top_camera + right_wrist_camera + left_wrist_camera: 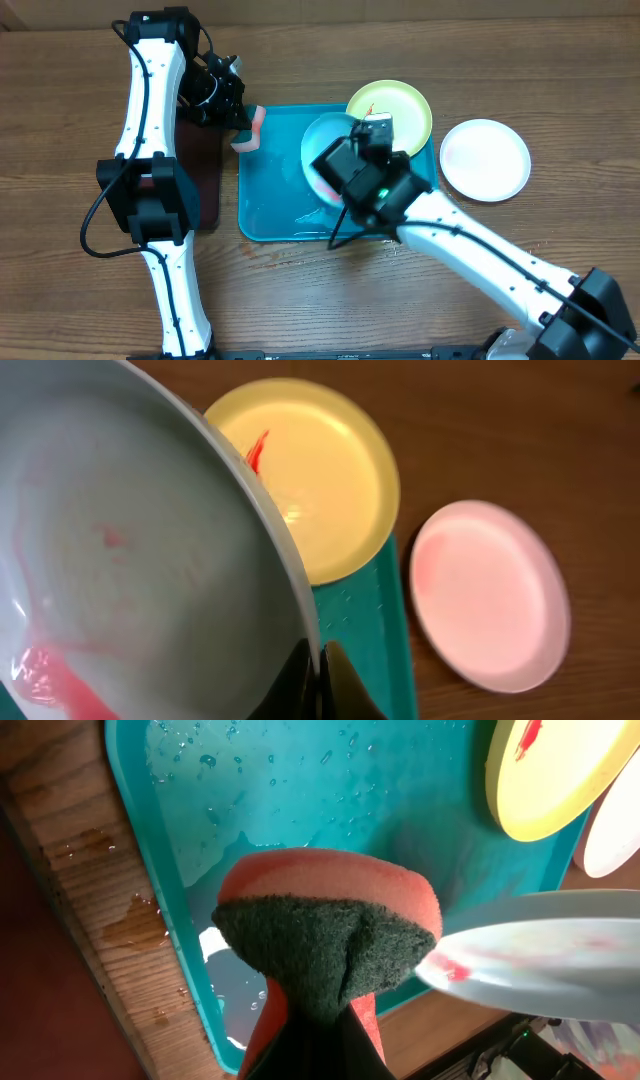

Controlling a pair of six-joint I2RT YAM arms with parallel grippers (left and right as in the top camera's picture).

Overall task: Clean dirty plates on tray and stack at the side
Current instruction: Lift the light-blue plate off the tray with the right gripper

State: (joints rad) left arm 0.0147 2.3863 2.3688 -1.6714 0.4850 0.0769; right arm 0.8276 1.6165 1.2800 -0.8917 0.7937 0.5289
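Overhead, 12 o'clock = top edge of view.

- Tray (270,200): lies mid-table (60,100), long side running 9 to 3 o'clock. The floor is wet, with droplets across it and a pool near the left rim in the left wrist view. There are wet patches on the wood just outside that rim.
- Pale blue plate (318,145): over the tray's 12–1 o'clock part, tilted. Red smear (452,970) near its rim, and a pink film over the inside in the right wrist view.
- Right hand (318,665): closed on the pale blue plate's rim, one finger on each face. The arm comes in from 5 o'clock.
- Yellow plate (400,105): lies across the tray's 1 o'clock corner, partly over the rim, just beyond the blue plate. It has a short red streak (257,450) on its inner face.
- White plate (485,160): flat on the table at 3 o'clock of the tray, clear of its rim. It looks pinkish in the right wrist view.
- Left hand (238,122): clamped on a sponge (250,130), orange foam with a dark green scouring face, pinched into a fold. It hangs over the tray's 10 o'clock corner, apart from the blue plate.
- Black tray (208,180): dark red inside, beside the tray at 9 o'clock, mostly under the left arm.
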